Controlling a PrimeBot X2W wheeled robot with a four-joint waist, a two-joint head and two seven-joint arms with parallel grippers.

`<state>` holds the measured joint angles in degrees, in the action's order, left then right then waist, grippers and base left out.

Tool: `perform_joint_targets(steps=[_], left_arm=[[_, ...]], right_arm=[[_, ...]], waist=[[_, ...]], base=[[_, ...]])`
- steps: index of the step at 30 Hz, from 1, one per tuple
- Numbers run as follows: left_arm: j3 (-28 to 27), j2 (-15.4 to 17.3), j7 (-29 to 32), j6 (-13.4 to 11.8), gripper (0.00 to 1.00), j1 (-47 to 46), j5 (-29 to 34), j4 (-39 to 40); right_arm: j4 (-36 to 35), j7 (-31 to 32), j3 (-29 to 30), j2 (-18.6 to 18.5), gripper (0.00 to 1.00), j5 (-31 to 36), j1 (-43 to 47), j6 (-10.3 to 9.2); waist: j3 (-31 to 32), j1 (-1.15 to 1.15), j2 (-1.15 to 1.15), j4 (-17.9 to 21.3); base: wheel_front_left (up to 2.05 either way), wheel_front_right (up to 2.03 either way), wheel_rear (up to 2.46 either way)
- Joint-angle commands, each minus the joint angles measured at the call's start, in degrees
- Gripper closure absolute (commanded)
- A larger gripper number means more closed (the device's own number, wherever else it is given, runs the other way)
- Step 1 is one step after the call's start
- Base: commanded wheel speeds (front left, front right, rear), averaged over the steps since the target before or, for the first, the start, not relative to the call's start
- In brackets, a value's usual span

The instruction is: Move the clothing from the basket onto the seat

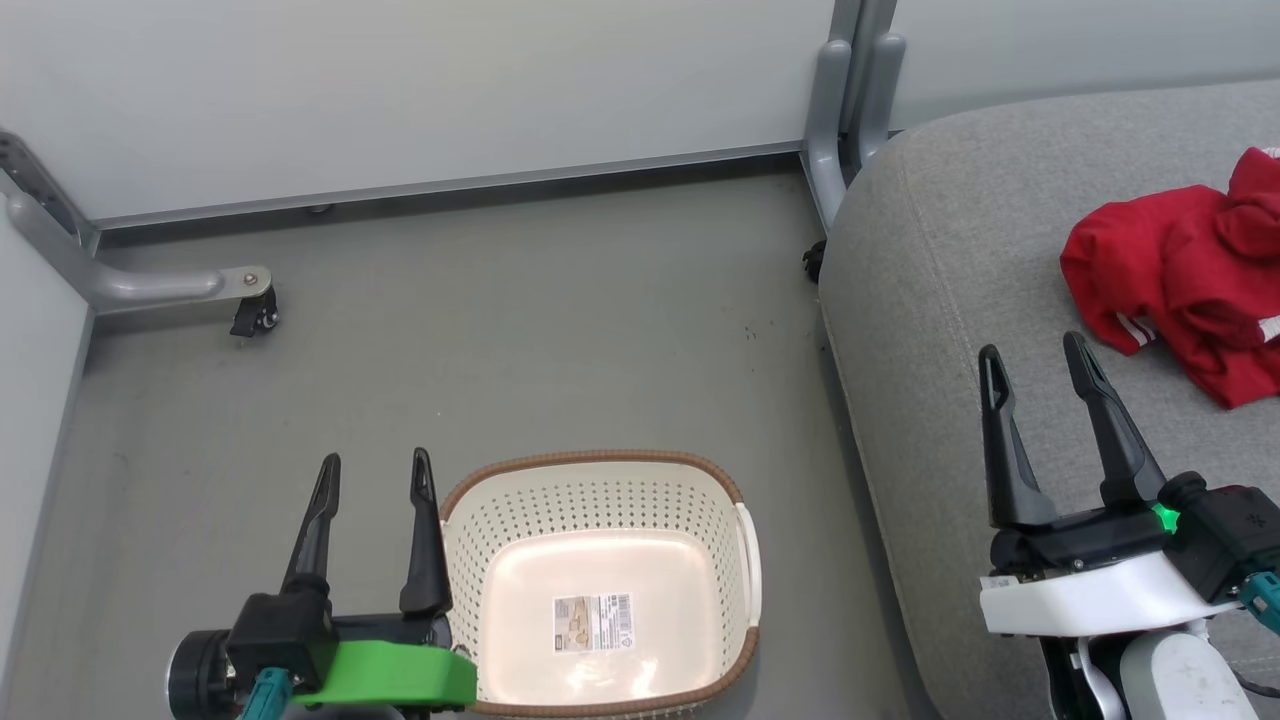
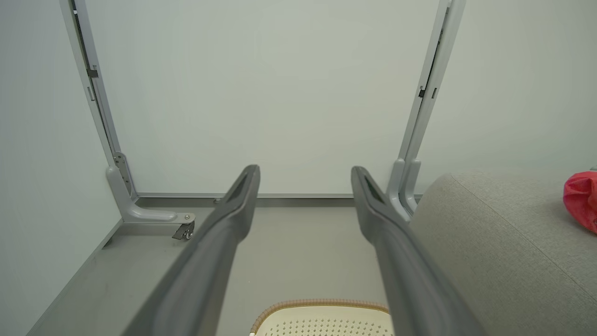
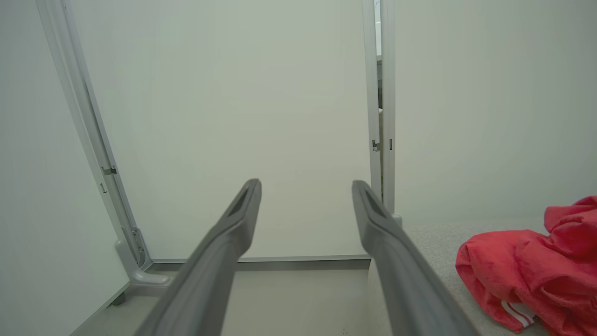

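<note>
Clothing (image 1: pixel 1190 280): red heap lying on the seat (image 1: pixel 950 300) | basket (image 1: pixel 600 458): on the floor just beside the seat | left hand (image 1: pixel 375 462): released, fingers spread, well apart from the seat | right hand (image 1: pixel 1033 345): released, above the seat, near the clothing, not touching it

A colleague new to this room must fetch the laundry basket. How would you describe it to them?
Find the big grey seat on the right; on the floor just left of it stands the basket. Cream plastic, perforated walls, a brown woven-look rim and a label on its bottom set it apart from the red clothing lying on the seat.
</note>
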<state>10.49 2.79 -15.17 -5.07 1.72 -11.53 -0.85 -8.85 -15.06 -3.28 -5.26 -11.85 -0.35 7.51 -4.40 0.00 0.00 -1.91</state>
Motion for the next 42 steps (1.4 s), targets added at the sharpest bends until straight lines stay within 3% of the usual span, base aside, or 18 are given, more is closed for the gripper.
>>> perform_joint_targets(steps=[1, 11, 27, 28, 32, 42], left_arm=[[-0.4, 0.2, 0.1, -0.2, 0.00, 0.3, -0.1, 0.1], [-0.9, 0.2, 0.1, -0.6, 0.00, 1.2, -1.0, 0.3], [-1.6, 0.2, 0.1, 0.8, 0.00, 1.2, -1.5, -0.1], [-1.3, 0.0, 0.0, 0.6, 1.00, 0.4, -1.8, -0.1], [-1.0, -0.1, 0.0, 0.6, 1.00, 0.4, -2.1, -2.1], [-2.2, 0.7, 2.1, 2.0, 1.00, -0.5, -13.6, -3.1]], right_arm=[[0.2, -0.2, -0.1, -0.1, 0.00, 0.4, 0.4, -0.04], [1.4, -0.2, -0.6, -0.5, 0.00, 0.4, 1.4, -0.04], [3.0, -0.2, 0.6, -0.2, 0.00, -0.6, 1.4, -0.04], [3.0, 0.0, 0.6, -0.2, 1.00, -0.2, 1.2, 0.00], [5.0, 0.1, 0.4, 0.3, 1.00, -0.4, 1.6, 0.00], [7.2, 2.2, 0.8, -0.2, 1.00, -12.0, 0.7, 0.00]], waist=[[0.1, 0.00, 0.00, 0.1], [0.2, 0.00, 0.00, 0.3], [0.0, 0.00, 0.00, 0.1], [0.0, 0.00, 0.00, 0.1], [0.0, 0.00, 0.00, 0.2], [0.3, 0.00, 0.00, 0.3]], base=[[0.00, 0.00, 0.00], [0.00, 0.00, 0.00], [0.00, 0.00, 0.00], [0.00, 0.00, 0.00], [0.00, 0.00, 0.00], [0.00, 0.00, 0.00]])
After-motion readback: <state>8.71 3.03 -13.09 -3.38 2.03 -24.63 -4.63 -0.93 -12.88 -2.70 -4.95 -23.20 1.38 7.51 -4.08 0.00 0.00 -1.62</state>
